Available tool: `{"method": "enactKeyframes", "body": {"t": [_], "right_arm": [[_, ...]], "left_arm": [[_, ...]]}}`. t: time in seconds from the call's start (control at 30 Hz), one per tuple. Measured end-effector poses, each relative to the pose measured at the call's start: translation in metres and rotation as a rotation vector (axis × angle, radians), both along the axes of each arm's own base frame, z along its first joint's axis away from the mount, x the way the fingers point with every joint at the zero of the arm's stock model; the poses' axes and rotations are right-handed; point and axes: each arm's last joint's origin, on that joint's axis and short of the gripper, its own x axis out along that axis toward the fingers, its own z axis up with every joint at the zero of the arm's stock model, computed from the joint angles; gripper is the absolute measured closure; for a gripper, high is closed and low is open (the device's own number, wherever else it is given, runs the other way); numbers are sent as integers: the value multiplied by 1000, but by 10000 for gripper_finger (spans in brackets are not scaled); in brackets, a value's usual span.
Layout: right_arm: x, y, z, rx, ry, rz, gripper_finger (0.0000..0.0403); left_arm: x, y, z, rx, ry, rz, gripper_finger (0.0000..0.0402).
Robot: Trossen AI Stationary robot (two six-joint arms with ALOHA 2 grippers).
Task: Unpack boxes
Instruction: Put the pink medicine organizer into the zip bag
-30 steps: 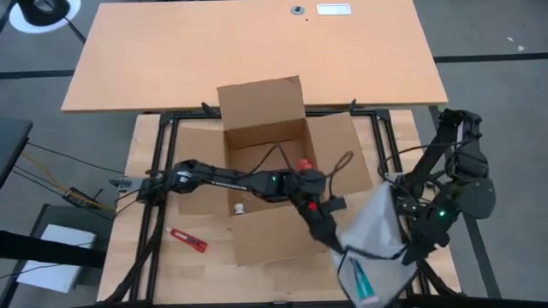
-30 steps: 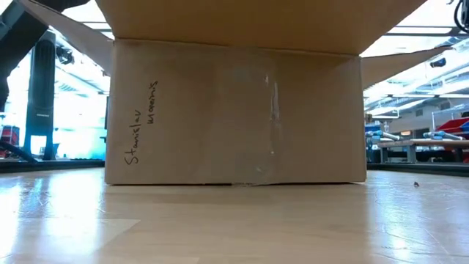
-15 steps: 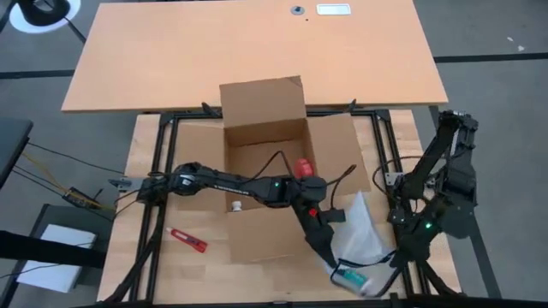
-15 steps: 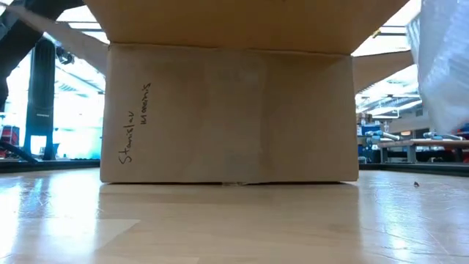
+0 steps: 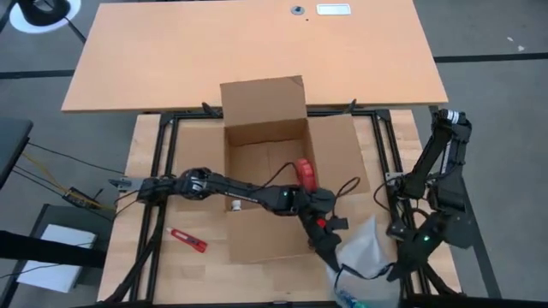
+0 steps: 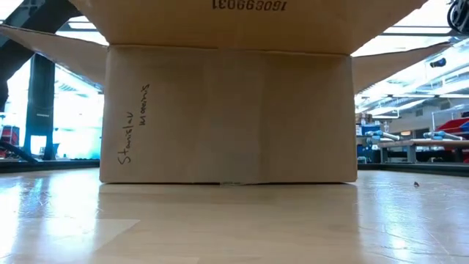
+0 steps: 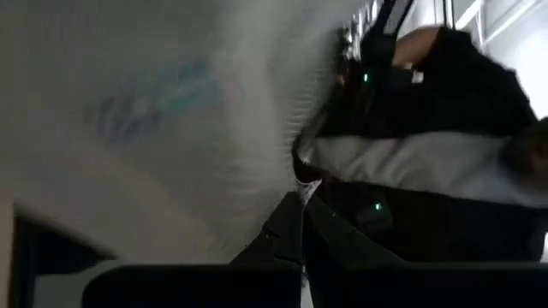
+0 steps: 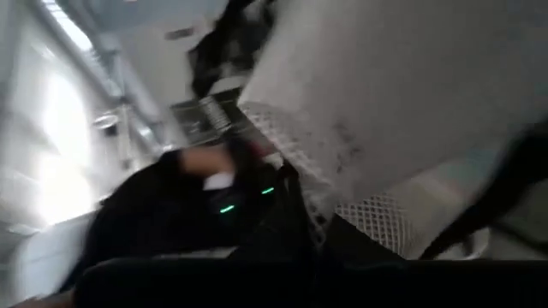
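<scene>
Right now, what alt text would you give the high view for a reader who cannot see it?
Open cardboard carton sits mid-table, flaps spread. The left end effector and right end effector meet at a white mesh bag near the table's front right edge; a red tool lies left of the carton.

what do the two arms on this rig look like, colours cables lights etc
Both are dark, near-black jointed arms. The left arm is long and slim, with red accents and a loose black cable loop beside its wrist. The right arm looks bulkier, showing a pale cap at its top joint and small green lights lower down.
</scene>
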Motion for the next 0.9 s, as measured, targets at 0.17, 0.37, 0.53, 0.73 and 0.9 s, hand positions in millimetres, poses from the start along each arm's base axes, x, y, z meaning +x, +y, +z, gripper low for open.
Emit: {"method": "enactKeyframes", "body": {"t": [0.17,0.37,0.53,0.73,0.9], "right_arm": [[3,-10,-19,-184,96,-42,353],[2,-21,-35,-368,172,-62,291],[-5,-25,-38,-504,120,12,252],[-19,-29,-46,-700,95,171,248],[-23,-29,-58,-857,49,245,249]], "left_arm": [[5,12,-3,20,5,93,396],[8,20,-5,49,11,193,396],[10,26,-9,105,15,298,396],[11,31,-14,249,-29,397,396],[11,31,-13,293,-100,379,396]]}}
